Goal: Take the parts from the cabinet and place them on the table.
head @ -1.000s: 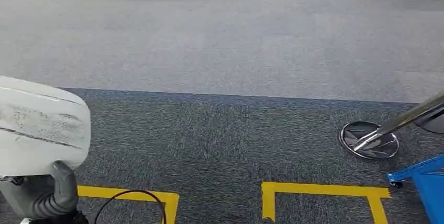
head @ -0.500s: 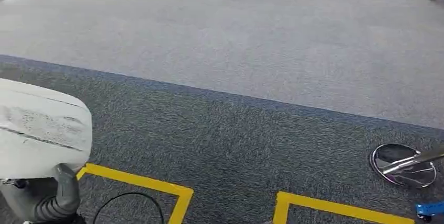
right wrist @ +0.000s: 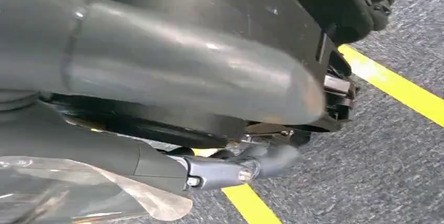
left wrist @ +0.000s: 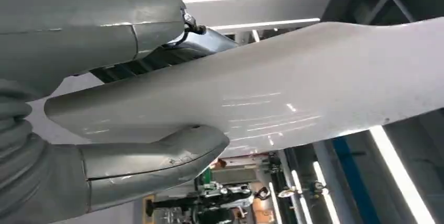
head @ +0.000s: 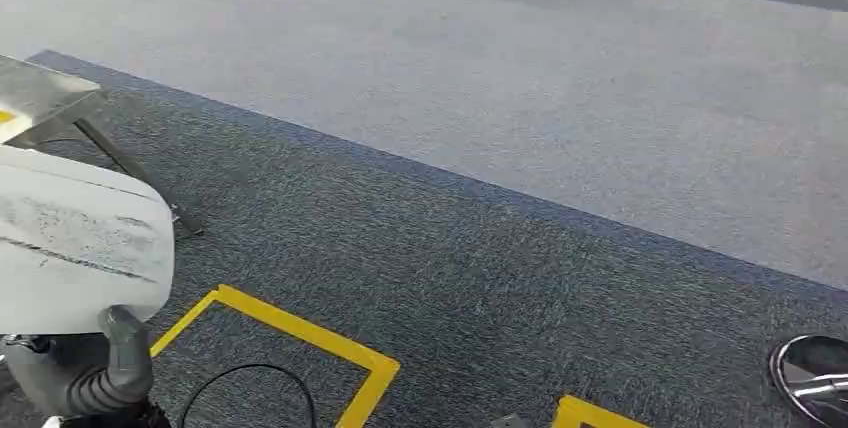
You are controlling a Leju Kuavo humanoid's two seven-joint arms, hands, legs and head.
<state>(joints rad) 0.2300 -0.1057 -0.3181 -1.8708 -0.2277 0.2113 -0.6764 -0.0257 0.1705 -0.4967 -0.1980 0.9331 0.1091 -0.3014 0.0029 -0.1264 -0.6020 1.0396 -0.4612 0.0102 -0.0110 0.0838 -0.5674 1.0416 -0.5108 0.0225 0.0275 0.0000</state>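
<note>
A large white curved part (head: pixel 80 248) fills the lower left of the head view. My left hand (head: pixel 100 373) grips it from below, thumb pressed against its lower edge. In the left wrist view the same white part (left wrist: pixel 314 88) lies across the picture, clamped between the thumb (left wrist: pixel 152 164) and the fingers of that hand. My right hand (right wrist: pixel 183 72) hangs low over the carpet; a thick grey thumb and dark fingers show, with something translucent beside them, and whether it holds anything cannot be told.
A grey table corner (head: pixel 40 93) on thin dark legs stands at the left. Yellow tape (head: pixel 300 333) marks boxes on the dark carpet, with a black cable (head: pixel 250 378) looping near my feet. A chrome stanchion base (head: pixel 815 373) sits at lower right.
The camera has swung left: the stanchion base slid to the lower right, the blue cart left the picture, and the table corner came in. The white part stays in my left hand.
</note>
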